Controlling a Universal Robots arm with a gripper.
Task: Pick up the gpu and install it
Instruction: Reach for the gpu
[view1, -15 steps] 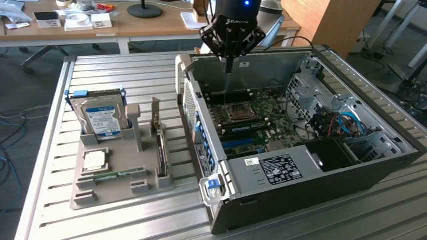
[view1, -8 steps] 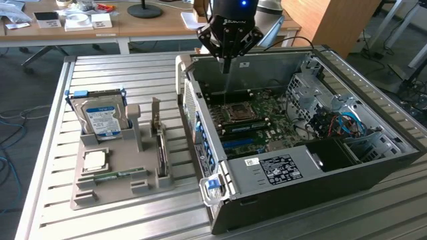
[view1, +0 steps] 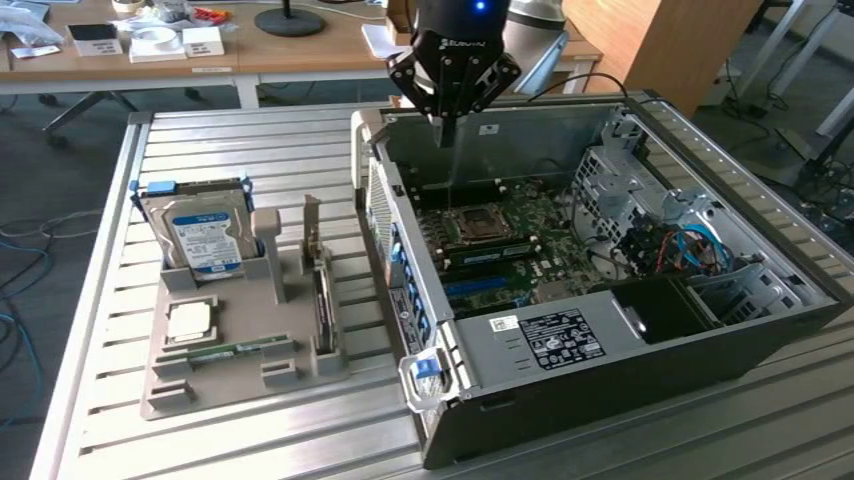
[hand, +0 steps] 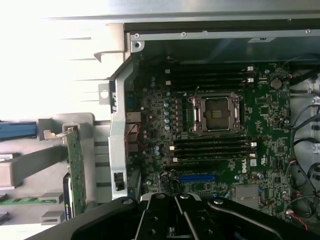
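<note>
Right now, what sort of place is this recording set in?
Probably a robotics lab or workshop: an open computer case sits on a slatted metal table beside a parts holder with the gpu, and cluttered office desks stand behind.

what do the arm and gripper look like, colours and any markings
The gripper is black: a boxy body that narrows through hinged link bars to a slim tip. Pale lettering runs across the body, and a small blue light glows above it. The wrist view shows bolt heads on the links. The arm behind is rounded and silver-grey.
</note>
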